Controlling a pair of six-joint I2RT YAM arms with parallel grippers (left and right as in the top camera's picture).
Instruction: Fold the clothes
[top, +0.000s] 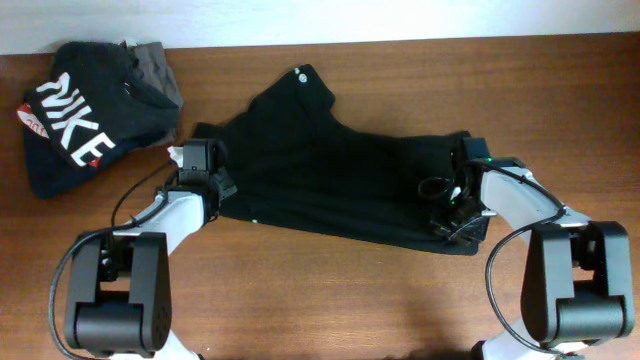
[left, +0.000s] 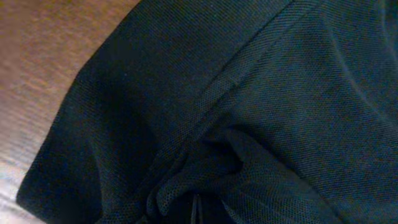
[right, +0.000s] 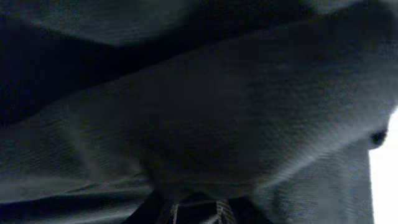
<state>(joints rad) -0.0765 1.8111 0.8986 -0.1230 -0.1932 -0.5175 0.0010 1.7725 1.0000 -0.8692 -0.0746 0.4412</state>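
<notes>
T-shirt (top: 330, 170), black, is laid out across the middle of the table (top: 330, 300), not flat. A sleeve is pointed at the far edge, with the white round mark (top: 298, 72) seen there. The body is spread rightward and wrinkled through the middle.

The left gripper (top: 218, 185) is placed on the shirt's left edge. In the left wrist view, mesh fabric (left: 249, 93) is drawn into a tight pucker at the bottom centre of the frame, so the jaws are read as closed on the T-shirt.

The right gripper (top: 452, 212) is placed on the shirt's right edge near the lower corner. The right wrist view is filled by dark cloth (right: 217, 112) close to the lens, with only a sliver of finger at the bottom, so its jaw state cannot be told.

A NIKE garment (top: 80, 120) is piled at the far-left corner, close beside the shirt. A grey garment (top: 155, 62) is tucked beneath its far side.
</notes>
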